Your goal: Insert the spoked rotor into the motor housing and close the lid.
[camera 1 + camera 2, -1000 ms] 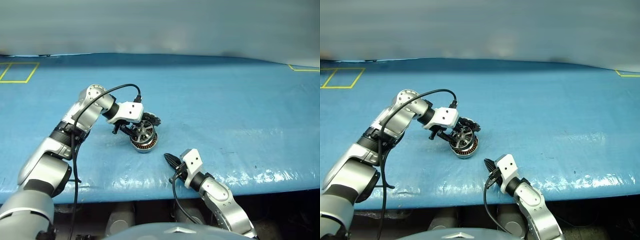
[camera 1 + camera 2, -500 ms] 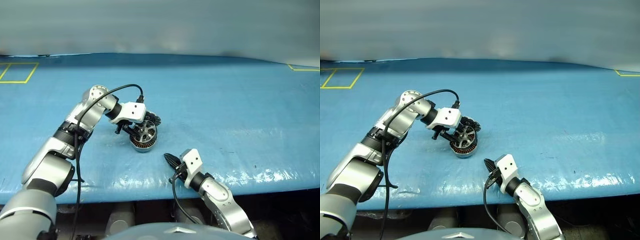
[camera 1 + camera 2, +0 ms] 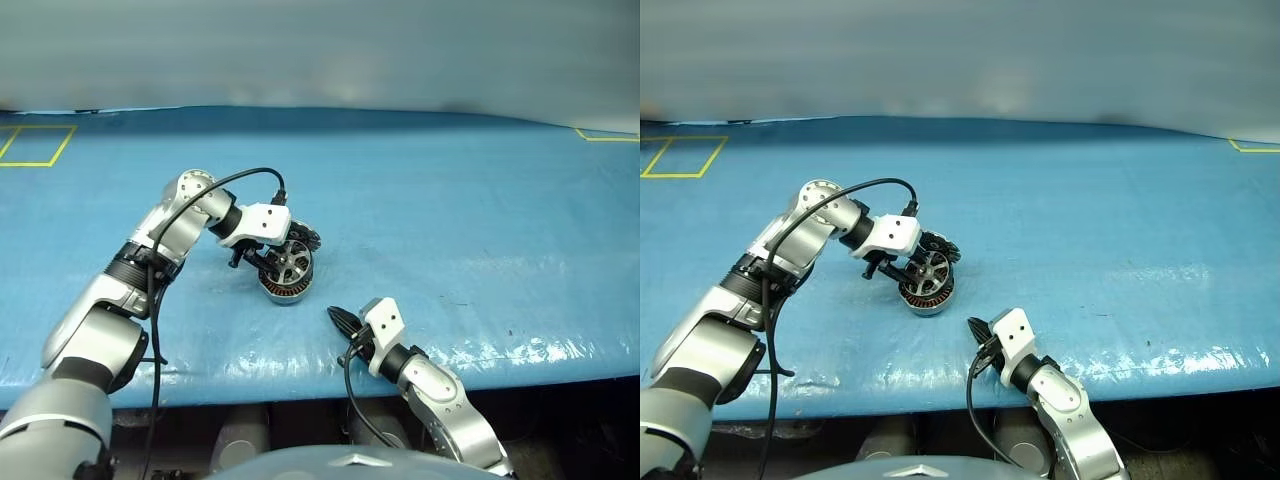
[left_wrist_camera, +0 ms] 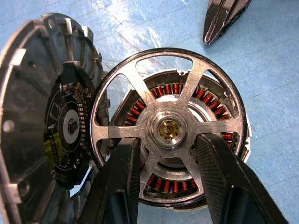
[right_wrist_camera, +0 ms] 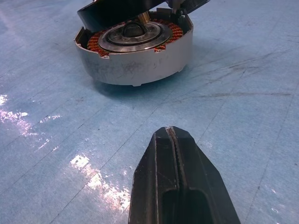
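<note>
Surroundings: a blue, glossy plastic sheet (image 3: 450,200) is spread under everything; yellow taped outlines (image 3: 35,145) are marked at its far left and far right corners, well apart from both grippers.
In the way: the round grey metal lid (image 4: 42,121), with a dark patterned inner face, is stood open just beside the left fingers, joined to the housing's edge; nothing lies between the right gripper's tips and the housing.
Rotor: the flat spoked rotor (image 4: 168,130), dark-rimmed with shiny silver spokes and a brass-centred hub, is held tilted above the housing's mouth, one edge near the lid.
Housing: the short round grey metal motor housing (image 5: 135,51), ringed inside with copper-brown windings, is set on the sheet directly beyond the left fingertips and ahead of the right gripper's tips, apart from them.
Left gripper (image 3: 272,262): the arm is reached out over the sheet, elbow raised, wrist bent down and inward; its two black fingers (image 4: 215,177) are parted and pressed against the rotor's hub from either side, so the rotor is gripped.
Right gripper (image 5: 174,140): the arm is kept low near the sheet's front edge, pointed at the housing; its fingers are pressed together, nothing between them.
Count: one rotor, one housing, one lid, two grippers.
</note>
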Motion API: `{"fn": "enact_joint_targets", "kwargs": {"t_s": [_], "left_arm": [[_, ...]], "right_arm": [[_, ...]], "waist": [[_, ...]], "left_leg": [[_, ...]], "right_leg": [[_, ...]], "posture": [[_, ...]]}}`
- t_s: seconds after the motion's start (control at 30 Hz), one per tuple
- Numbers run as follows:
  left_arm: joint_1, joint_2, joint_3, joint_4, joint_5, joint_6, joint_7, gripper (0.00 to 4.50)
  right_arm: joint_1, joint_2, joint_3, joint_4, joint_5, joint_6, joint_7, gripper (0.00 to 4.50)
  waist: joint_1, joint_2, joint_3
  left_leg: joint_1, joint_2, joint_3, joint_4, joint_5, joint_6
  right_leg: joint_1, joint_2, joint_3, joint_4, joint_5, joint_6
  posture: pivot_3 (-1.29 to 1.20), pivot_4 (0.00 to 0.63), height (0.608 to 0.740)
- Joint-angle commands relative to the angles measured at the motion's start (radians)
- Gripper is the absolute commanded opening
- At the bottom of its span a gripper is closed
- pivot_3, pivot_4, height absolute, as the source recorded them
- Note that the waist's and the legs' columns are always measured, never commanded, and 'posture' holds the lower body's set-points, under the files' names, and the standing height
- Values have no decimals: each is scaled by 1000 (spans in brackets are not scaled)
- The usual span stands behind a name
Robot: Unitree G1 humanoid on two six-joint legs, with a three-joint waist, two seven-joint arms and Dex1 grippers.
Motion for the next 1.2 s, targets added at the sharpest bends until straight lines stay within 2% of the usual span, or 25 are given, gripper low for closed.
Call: {"fn": "enact_joint_targets", "kwargs": {"t_s": [0.03,0.5,0.83,1.2], "left_arm": [[-18,17,47,-32,-23,7,5,1514],[22,61,97,-134,-96,84,-18,1514],[129,159,163,-315,-164,185,-3,1514],[282,230,274,-465,-244,249,100,1514]], "right_arm": [[-4,3,3,-21,7,-1,5,0],[-7,0,10,-20,4,6,13,0],[-13,-8,10,-25,10,22,21,0],[-32,-38,-36,-176,65,287,-8,0]], "waist": [[0,0,0],[0,0,0],[-4,0,0],[-1,0,1]], "left_leg": [[0,0,0,0,0,0],[0,0,0,0,0,0],[-1,0,0,0,0,0],[-1,0,0,0,0,0]], "right_leg": [[0,0,0,0,0,0],[0,0,0,0,0,0],[-1,0,0,0,0,0],[-1,0,0,0,0,0]], "posture": [[0,150,740],[0,150,740],[0,150,740],[0,150,740]]}}
